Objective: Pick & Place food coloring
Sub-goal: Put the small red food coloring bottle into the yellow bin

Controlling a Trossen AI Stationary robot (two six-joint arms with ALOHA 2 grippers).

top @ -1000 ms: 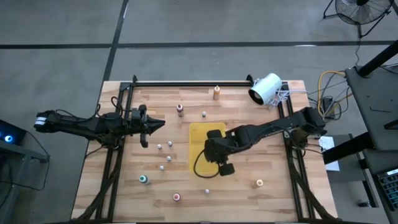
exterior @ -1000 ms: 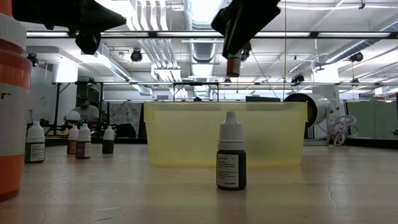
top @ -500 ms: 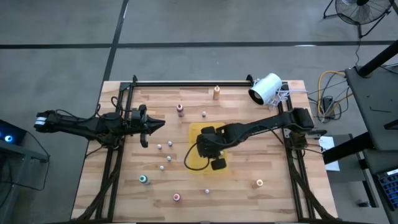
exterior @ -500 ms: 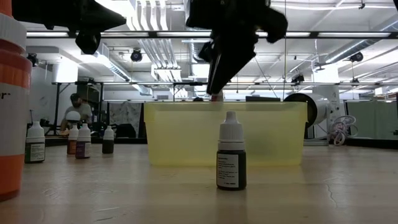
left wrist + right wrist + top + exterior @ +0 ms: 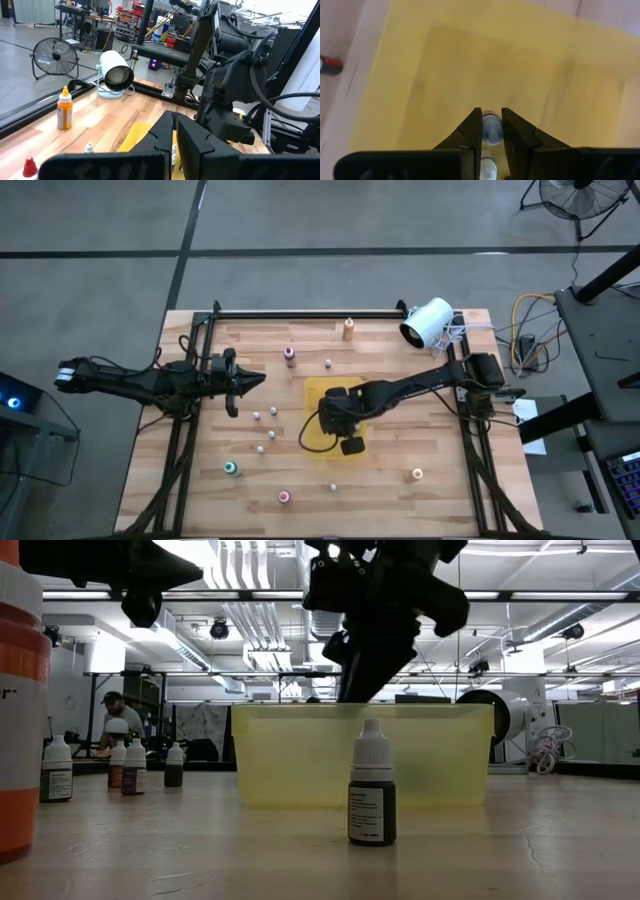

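My right claw (image 5: pixel 492 131) is clamped on a little food coloring bottle (image 5: pixel 491 129), long way pointing straight down. Right under it sits the yellow bin (image 5: pixel 470 60), open and waiting, so I think I only need to let go. Far off over the surface (image 5: pixel 400 480), my left claw (image 5: pixel 234 383) stays shut, holding nothing.

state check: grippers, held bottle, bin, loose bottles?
right gripper: shut on a small bottle, over the yellow bin
small bottle: held, above the bin floor
yellow bin: upright on the table
left gripper: shut, holding nothing
orange bottle: standing
teal-capped bottle: standing
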